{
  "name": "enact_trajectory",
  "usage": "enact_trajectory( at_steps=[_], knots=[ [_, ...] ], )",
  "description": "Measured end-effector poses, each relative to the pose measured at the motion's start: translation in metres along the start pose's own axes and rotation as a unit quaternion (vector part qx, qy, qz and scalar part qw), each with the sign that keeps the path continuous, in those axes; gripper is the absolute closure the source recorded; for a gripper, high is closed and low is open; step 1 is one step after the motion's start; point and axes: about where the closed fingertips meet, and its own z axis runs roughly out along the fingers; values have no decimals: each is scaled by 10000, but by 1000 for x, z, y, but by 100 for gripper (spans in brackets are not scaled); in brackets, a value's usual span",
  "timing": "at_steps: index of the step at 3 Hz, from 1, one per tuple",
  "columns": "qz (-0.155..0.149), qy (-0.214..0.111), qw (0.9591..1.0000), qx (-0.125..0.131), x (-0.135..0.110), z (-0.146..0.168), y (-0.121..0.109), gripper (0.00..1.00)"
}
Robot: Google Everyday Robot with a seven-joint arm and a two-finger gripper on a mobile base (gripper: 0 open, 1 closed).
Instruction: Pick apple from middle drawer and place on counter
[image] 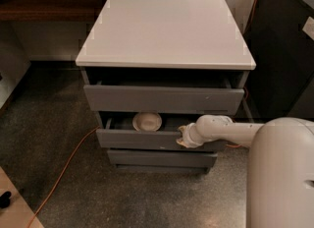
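Seems the reach-in step: gripper (pixel 185 138) at the middle drawer (pixel 137 139)'s right front lip, grip state unreadable, apple out of sight; next needs dipping inside, right of the bowl (pixel 146 121).

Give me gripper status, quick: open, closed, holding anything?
Gripper: at the middle drawer front edge, right of the white bowl; open, closed or holding something cannot be told.

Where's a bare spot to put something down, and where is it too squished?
The whole counter is bare, back to the brown shelf. The middle drawer is crowded: white bowl inside, the gripper at its front edge on the right, the top drawer overhanging.
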Motion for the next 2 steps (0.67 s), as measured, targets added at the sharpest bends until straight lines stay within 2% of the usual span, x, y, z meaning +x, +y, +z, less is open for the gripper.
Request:
enact_trajectory(
  at_steps=[1, 2],
  knots=[
    [68, -101, 9999, -99, 0, -5, 17, 100],
    [68, -101, 9999, -99, -2, -8, 16, 100]
  ],
)
